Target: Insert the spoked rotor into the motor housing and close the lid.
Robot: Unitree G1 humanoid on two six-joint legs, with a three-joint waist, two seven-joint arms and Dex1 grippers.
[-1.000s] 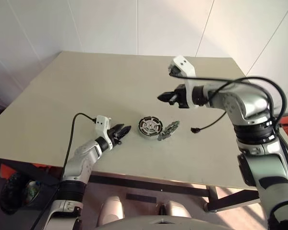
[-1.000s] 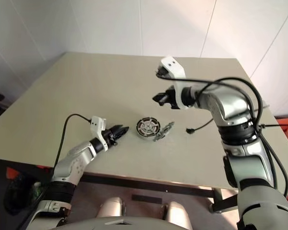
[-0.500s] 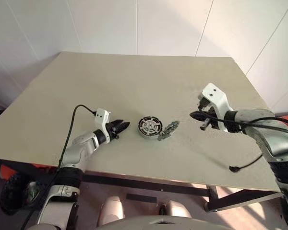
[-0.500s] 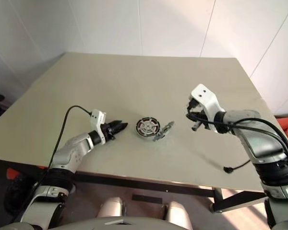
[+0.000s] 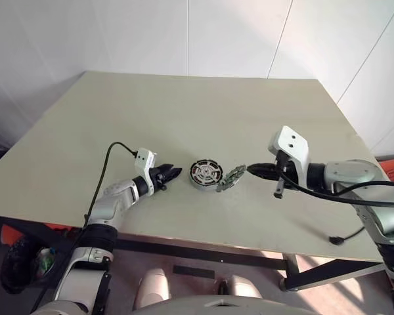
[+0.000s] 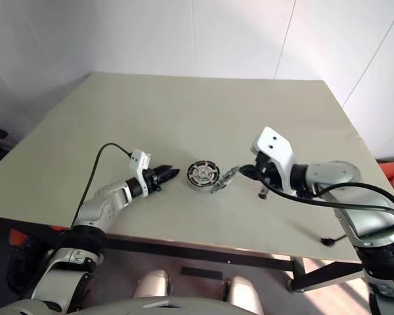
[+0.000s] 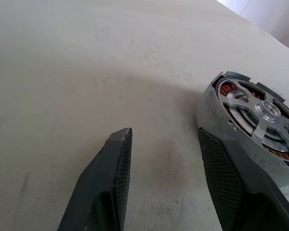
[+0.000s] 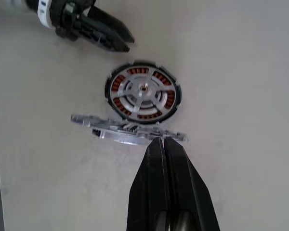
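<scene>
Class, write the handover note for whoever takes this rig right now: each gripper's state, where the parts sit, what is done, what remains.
Left gripper: open, empty, low over the table, one finger beside the motor housing.
Right gripper: shut, empty, tips at the rim of the lid.
Parts: the spoked rotor appears already seated in the housing, copper windings showing between its spokes. The lid leans tilted against the housing's side nearest the right gripper, one edge on the table.
Done: rotor insertion, as far as can be seen.
Left: lay the lid flat on the housing and close it.

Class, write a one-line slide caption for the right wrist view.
Shut right gripper points at the tilted lid leaning beside the motor housing.
</scene>
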